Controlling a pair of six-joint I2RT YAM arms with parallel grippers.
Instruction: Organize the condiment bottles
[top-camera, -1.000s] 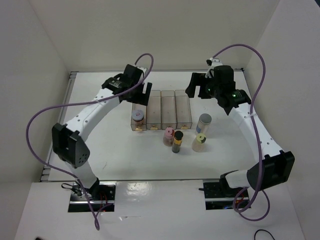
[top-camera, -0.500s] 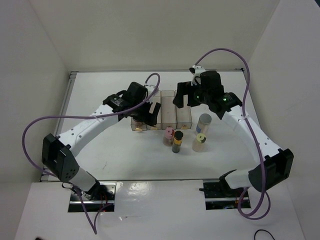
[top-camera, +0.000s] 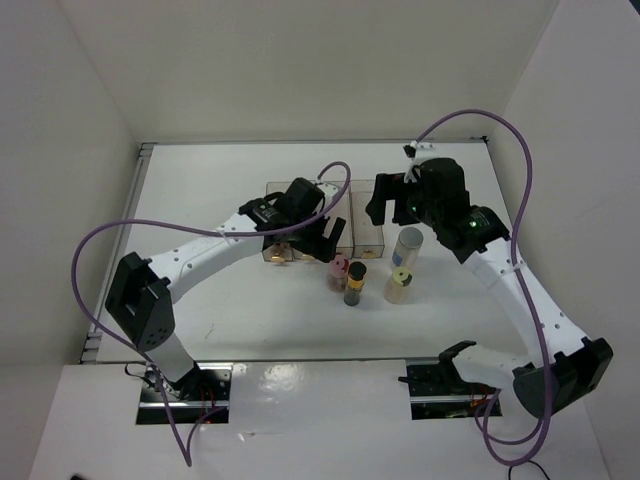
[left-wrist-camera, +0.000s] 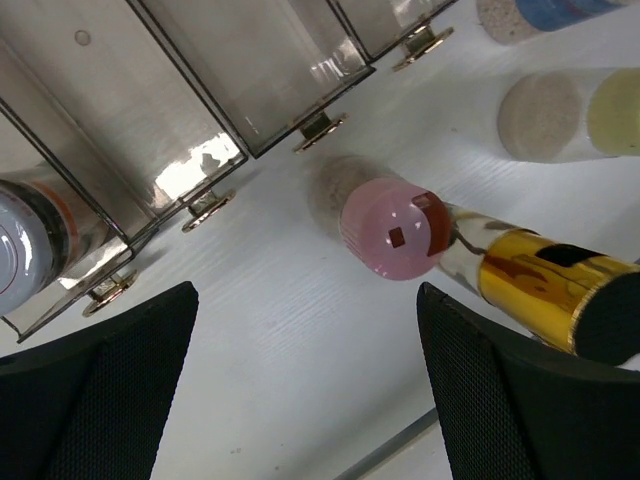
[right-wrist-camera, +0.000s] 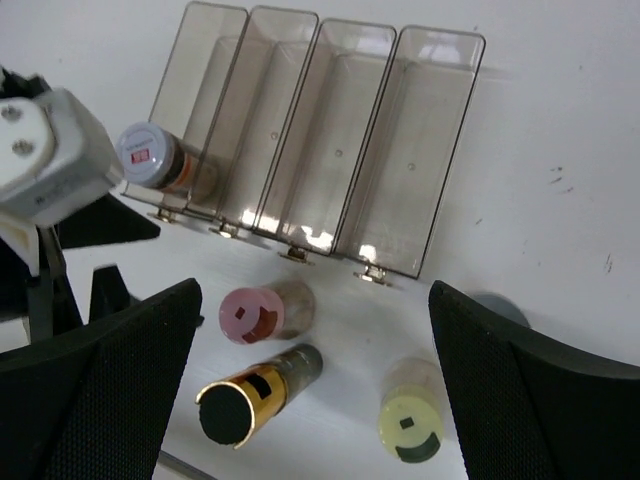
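Left wrist view: pink-lid jar ahead of spread left hand, untouched

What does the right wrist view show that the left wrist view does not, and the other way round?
Only the right wrist view shows the clear tray in full, all four slots, three of them empty, and a white part of the left arm beside it. Only the left wrist view shows a jar's blue label, cut off at the top edge. Both show the jar with the grey-lavender lid in the end slot and, in front of the tray, the pink-lid jar, the gold-cap jar and the yellow-green-lid jar.
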